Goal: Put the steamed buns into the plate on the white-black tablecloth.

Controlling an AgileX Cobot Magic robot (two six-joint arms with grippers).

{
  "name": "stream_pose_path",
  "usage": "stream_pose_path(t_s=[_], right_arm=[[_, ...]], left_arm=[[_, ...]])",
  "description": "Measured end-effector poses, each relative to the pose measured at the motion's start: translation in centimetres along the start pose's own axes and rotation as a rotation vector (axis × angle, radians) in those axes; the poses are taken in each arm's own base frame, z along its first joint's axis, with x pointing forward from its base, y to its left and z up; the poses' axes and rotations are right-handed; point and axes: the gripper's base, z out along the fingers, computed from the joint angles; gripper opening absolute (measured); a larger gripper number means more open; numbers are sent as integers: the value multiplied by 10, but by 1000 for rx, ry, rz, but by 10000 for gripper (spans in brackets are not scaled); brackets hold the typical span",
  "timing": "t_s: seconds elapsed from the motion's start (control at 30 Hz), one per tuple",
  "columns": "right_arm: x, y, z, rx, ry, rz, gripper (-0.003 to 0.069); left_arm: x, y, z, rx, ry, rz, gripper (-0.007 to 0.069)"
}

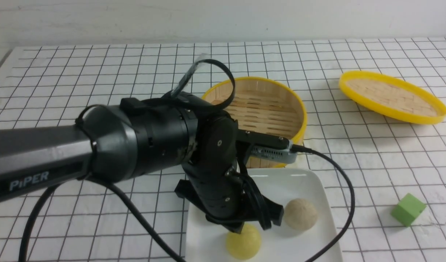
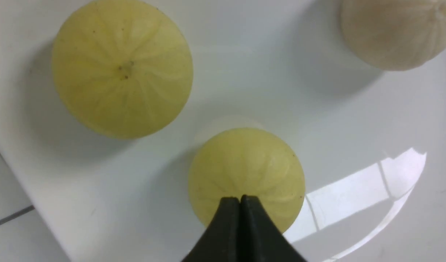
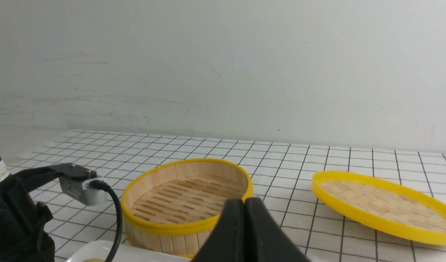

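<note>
The white plate (image 1: 310,189) lies on the white-black tablecloth (image 1: 99,72) at the front middle. In the left wrist view three steamed buns rest on the plate (image 2: 281,91): a pale yellow one (image 2: 122,69), a second pale yellow one (image 2: 246,171) and a beige-white one (image 2: 394,32). From the front I see one yellow bun (image 1: 243,242) and the beige bun (image 1: 300,214); the arm hides the other. My left gripper (image 2: 240,198) hangs shut just over the plate (image 1: 244,223), with nothing between its fingers. My right gripper (image 3: 244,201) is shut and empty, off to the side.
An empty yellow-rimmed bamboo steamer basket (image 1: 266,105) stands right behind the plate. Its lid (image 1: 392,96) lies tilted at the back right. A green cube (image 1: 408,209) sits on the cloth to the plate's right. The left arm's black cable (image 1: 348,193) loops over the plate's right edge.
</note>
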Motion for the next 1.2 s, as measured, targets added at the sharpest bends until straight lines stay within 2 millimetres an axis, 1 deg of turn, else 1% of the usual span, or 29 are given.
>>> stream_pose_path(t_s=[0.23,1.03,1.13,1.2], right_arm=[[10,-1,-1,14,119,0,-15],[10,-1,-1,14,119,8,0],[15,-2,1,16,131,9,1],[26,-4,4,35,164,10,1]], left_arm=[[0,0,0,-3,-3,4,9],[-4,-1,0,9,-46,7,27],[-4,-1,0,9,-46,7,31],[-4,-1,0,9,-48,7,33]])
